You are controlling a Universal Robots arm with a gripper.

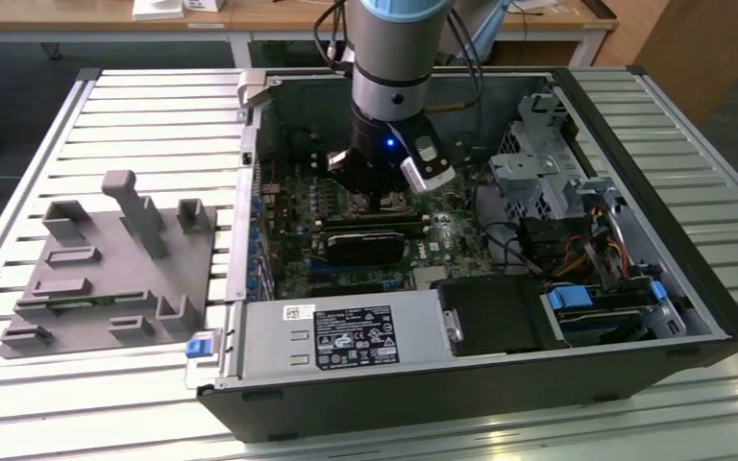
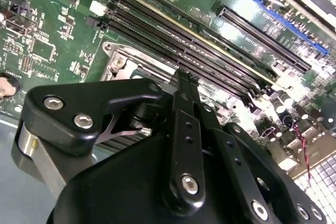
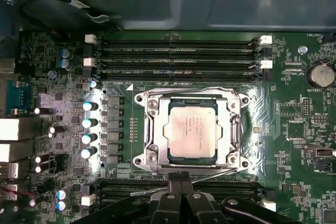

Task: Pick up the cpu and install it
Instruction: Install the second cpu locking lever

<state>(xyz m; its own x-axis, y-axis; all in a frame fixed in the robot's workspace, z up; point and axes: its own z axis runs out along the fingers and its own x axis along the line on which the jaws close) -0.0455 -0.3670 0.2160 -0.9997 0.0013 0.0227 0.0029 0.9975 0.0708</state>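
In the first wrist view the cpu (image 3: 191,129), a small square chip with a silvery top, lies flat inside the metal socket frame (image 3: 144,129) on the green motherboard. My gripper (image 3: 179,178) stands just beside the socket's edge with its two black fingers pressed together and nothing visible between them. A thin metal lever (image 3: 220,174) runs along that edge, close to the fingertips. The second wrist view has the shut fingers (image 2: 181,85) over a corner of the socket frame (image 2: 118,59). From the exterior view, the gripper (image 1: 376,202) reaches down into the open computer case (image 1: 676,240).
Memory slots (image 3: 178,56) run along the socket's far side, and a row of capacitors (image 3: 89,124) stands beside it. Inside the case sit a black rectangular module (image 1: 366,240), a power supply (image 1: 343,331) and a drive cage (image 1: 536,163). A grey plastic fixture (image 1: 112,269) stands on the exterior view's left.
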